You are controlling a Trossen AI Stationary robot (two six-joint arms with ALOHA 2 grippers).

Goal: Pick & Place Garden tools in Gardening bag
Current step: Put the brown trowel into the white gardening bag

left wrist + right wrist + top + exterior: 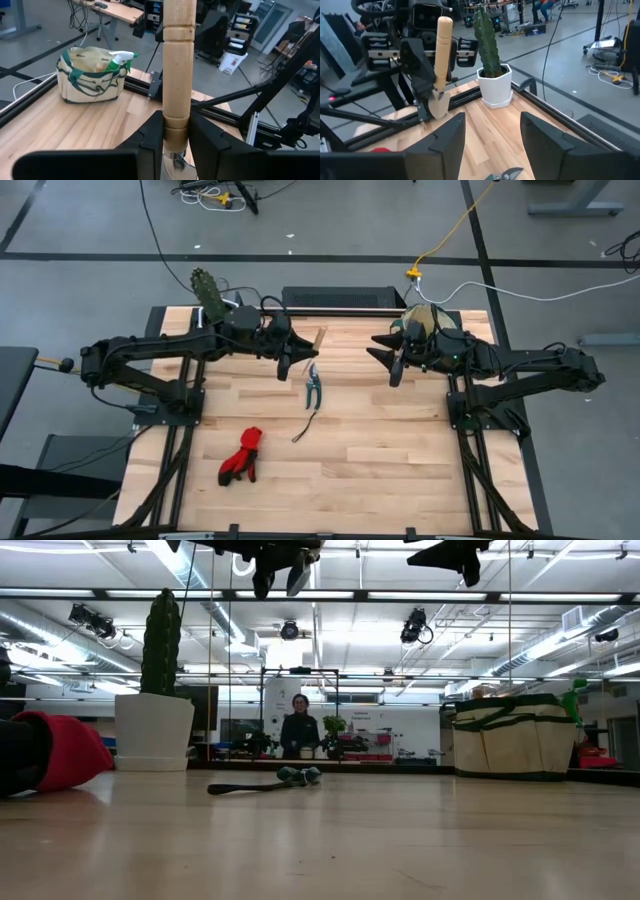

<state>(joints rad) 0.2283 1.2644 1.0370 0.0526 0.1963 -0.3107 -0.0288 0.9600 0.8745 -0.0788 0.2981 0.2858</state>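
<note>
My left gripper (pixel 296 348) is shut on the wooden-handled trowel (pixel 440 65) high over the table's far middle. My right gripper (pixel 390 362) hangs open and empty in front of the beige gardening bag (pixel 425 320). The bag stands on its base at the far right, and the green sprayer (pixel 120 57) sticks out of it. The pruning shears (pixel 313 385) and the thin dark cord (pixel 303 428) lie flat mid-table. The red gloves (pixel 243 455) lie nearer the front left. My left gripper pinches the trowel between its two fingers (pixel 150 142) at the wooden handle's lower end (pixel 175 127), just above the metal neck. The fingers come in about level from the table's left and lie across the handle. The trowel stands nearly upright, handle up and blade (pixel 437 106) down, clear of the table.
A white hexagonal pot with a green cactus (pixel 207 290) stands at the far left corner behind my left arm. Bare wood lies between the shears and the bag. A person (pixel 300 725) shows far off in the room behind the table.
</note>
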